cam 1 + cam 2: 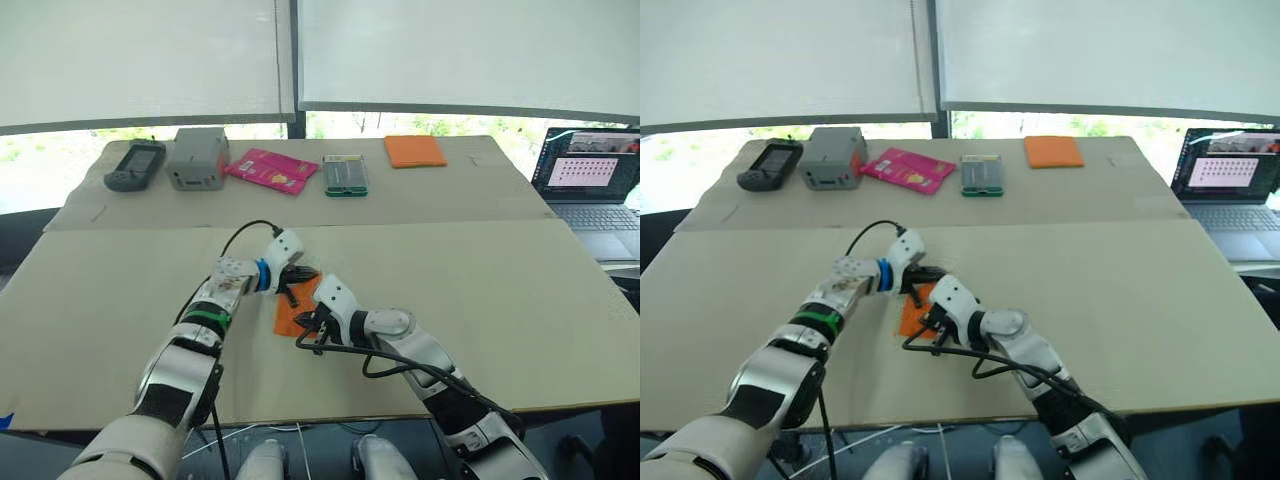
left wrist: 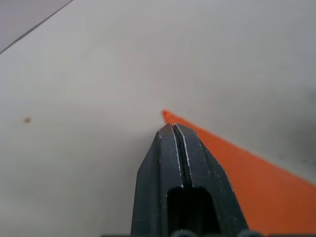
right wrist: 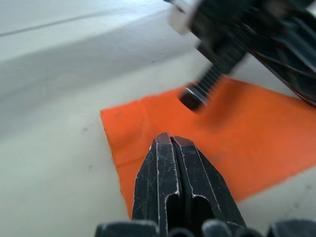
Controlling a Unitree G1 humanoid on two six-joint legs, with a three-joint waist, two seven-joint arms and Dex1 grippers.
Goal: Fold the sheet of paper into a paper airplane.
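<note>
The sheet of paper (image 1: 293, 310) lies flat near the front middle of the surface (image 1: 500, 300), with both arms converged on it. The left pincer (image 2: 173, 127) has its fingers pressed together, tip down at one corner of the sheet — moving quickly across it. The right pincer (image 3: 170, 140) is also closed on nothing, its tip resting over the opposite edge, probably to press or run a crease. The sheet's free edges lie flat, so lifting one will be fiddly. Open room surrounds it on all sides; the pink packet (image 1: 271, 170), orange pad (image 1: 414, 151) and laptop (image 1: 590, 185) sit well apart.
</note>
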